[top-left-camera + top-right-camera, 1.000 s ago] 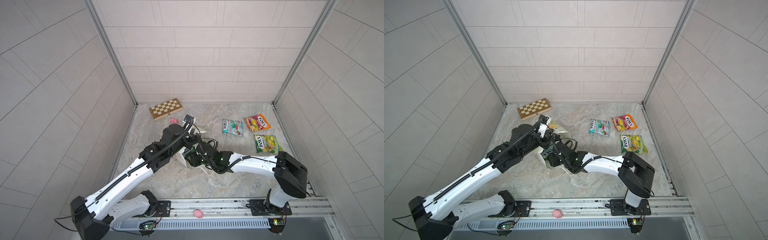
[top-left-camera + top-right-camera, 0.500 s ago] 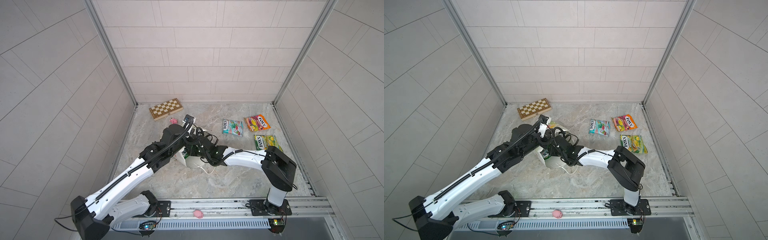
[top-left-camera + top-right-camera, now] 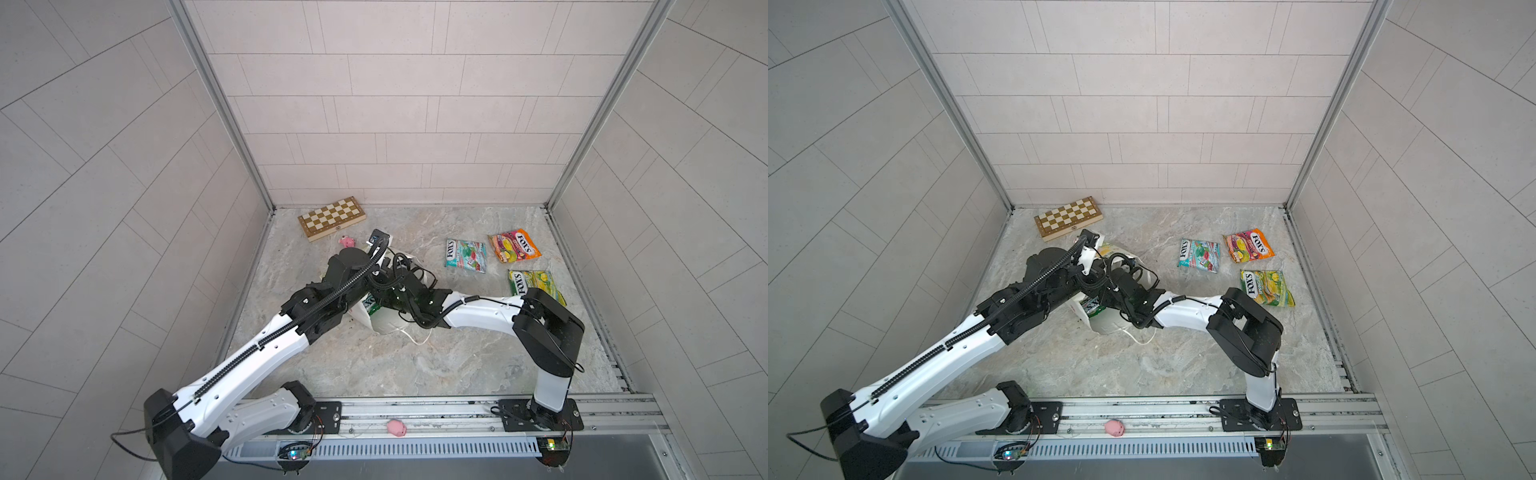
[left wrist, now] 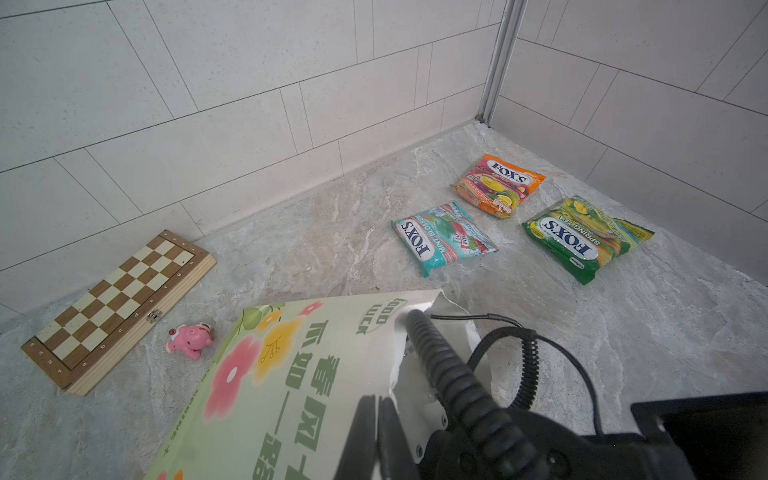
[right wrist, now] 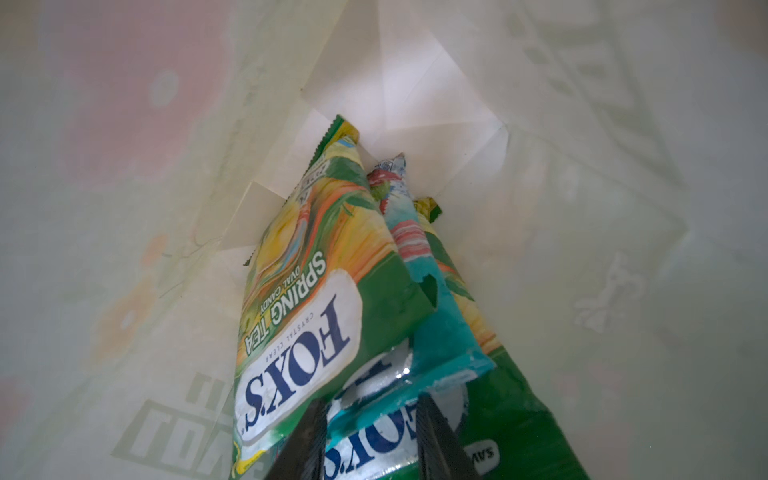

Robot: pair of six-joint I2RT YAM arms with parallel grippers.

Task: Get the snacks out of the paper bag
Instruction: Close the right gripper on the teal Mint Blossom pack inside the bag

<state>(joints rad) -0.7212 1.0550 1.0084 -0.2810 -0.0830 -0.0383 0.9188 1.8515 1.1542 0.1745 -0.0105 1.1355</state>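
Marble floor (image 4: pixel 332 249), paper bag (image 4: pixel 291 374) with snacks (image 5: pixel 299 291); left gripper (image 4: pixel 376 419) tight on rim (image 4: pixel 394 374), right gripper (image 5: pixel 369 402) agape astride teal one (image 5: pixel 436 332)

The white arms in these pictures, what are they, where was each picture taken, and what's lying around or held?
They are two robot arms, a left arm and a right arm, each ending in a two-fingered gripper. Two pictures look down from above; the other two come from a camera on each wrist. On the table lie a chessboard, a toy pig, a paper bag, and a teal packet, an orange packet and a green packet. The left gripper pinches the bag's rim. The right gripper is inside the bag, jaws either side of a second teal packet beside a second green packet; whether it squeezes yet is unclear.
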